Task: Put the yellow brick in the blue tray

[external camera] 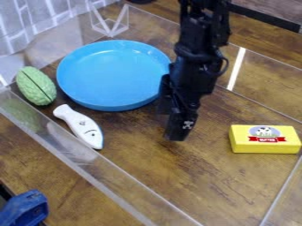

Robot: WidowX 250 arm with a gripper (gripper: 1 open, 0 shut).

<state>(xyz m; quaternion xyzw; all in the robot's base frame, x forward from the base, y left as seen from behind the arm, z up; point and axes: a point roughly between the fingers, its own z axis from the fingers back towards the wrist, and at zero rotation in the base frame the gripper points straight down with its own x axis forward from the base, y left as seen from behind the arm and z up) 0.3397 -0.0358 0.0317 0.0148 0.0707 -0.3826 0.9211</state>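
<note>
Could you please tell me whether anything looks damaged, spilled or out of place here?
Nothing stands out: the blue tray sits upright with no spill visible, and the yellow brick lies label up, slightly angled, with no visible damage.

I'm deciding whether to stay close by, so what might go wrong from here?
The hand is open beside the blue tray, with the yellow brick off to the right, so it may close short of it. The brick lies lengthwise across the view; a poorly turned hand could nudge it. Carrying it back, an early release might drop it on the tray's raised rim.
</note>
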